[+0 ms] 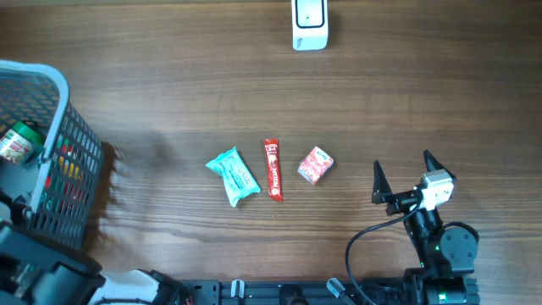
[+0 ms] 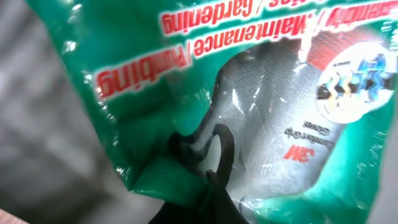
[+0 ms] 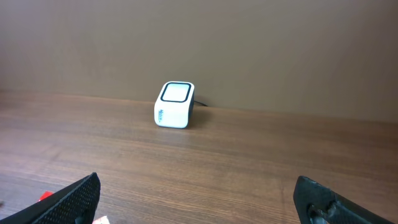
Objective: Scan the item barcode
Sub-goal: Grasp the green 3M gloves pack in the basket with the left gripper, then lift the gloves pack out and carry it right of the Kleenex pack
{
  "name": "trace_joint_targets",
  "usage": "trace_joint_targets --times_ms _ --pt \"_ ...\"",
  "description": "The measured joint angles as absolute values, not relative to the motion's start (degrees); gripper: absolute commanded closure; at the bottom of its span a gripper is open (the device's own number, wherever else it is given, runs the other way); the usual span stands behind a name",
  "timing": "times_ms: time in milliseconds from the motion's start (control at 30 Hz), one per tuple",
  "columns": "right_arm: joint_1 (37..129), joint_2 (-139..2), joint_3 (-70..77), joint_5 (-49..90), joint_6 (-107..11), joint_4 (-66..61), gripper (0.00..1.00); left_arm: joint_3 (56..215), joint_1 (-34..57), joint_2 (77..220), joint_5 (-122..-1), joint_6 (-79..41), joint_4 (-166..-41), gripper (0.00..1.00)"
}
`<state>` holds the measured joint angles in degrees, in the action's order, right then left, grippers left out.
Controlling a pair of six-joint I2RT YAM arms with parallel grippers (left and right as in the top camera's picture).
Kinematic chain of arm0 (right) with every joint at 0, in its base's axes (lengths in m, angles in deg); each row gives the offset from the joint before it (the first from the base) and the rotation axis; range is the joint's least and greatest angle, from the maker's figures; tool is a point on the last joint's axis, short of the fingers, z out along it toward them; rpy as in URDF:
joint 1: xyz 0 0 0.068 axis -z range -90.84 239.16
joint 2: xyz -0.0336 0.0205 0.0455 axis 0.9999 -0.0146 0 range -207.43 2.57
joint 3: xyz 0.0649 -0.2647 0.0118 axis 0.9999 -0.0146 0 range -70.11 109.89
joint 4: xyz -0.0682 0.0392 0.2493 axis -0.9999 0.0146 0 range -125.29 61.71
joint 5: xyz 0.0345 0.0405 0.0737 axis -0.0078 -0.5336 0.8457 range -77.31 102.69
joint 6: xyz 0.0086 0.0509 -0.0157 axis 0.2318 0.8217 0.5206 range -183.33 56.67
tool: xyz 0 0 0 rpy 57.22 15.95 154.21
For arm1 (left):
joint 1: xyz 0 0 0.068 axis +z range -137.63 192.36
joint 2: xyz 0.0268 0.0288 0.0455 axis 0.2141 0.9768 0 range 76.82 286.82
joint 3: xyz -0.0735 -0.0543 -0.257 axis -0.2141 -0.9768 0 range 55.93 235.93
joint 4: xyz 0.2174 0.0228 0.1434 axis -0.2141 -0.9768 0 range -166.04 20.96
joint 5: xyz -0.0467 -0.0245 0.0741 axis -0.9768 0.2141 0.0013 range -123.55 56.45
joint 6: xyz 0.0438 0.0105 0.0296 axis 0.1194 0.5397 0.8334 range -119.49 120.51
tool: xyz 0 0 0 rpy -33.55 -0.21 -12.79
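The left wrist view is filled by a green and clear plastic packet of grey 3M work gloves (image 2: 267, 124) with red lettering. My left gripper (image 2: 208, 180) is shut, its dark fingertips pinching the packet's lower edge. In the overhead view this gripper is hidden down by the basket (image 1: 59, 127). The white barcode scanner (image 1: 309, 24) stands at the table's far edge, also seen as the scanner (image 3: 175, 104) straight ahead of my right gripper (image 3: 199, 205). That right gripper (image 1: 402, 172) is open and empty near the front right.
A grey mesh basket holding several goods, one with a green top (image 1: 19, 140), stands at the left. A teal packet (image 1: 233, 175), a red stick pack (image 1: 273, 169) and a small red-pink box (image 1: 316, 164) lie in a row mid-table.
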<state>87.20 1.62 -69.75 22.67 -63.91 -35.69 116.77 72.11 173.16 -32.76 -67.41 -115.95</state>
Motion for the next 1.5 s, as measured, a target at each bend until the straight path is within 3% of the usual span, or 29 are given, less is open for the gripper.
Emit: trace_joint_targets --times_ms 267,700,1200,1300,1500 --pt "87.2 1.6 -69.7 22.7 -63.9 -35.7 0.0 116.3 72.1 159.3 -40.8 -56.0 -111.6 0.96" --pt "87.2 1.6 -69.7 22.7 -63.9 -35.7 0.0 116.3 68.6 128.0 -45.5 -48.0 -113.6 0.96" --pt "87.2 1.6 -69.7 22.7 -63.9 -35.7 0.0 120.5 70.1 137.1 -40.0 -47.8 -106.3 0.96" --pt "87.2 1.6 -69.7 22.7 -63.9 -35.7 0.0 128.3 70.2 140.5 -46.1 -47.9 -106.2 0.96" --pt "87.2 1.6 -69.7 22.7 -63.9 -35.7 0.0 144.0 66.5 142.9 -73.1 -47.2 -97.7 0.96"
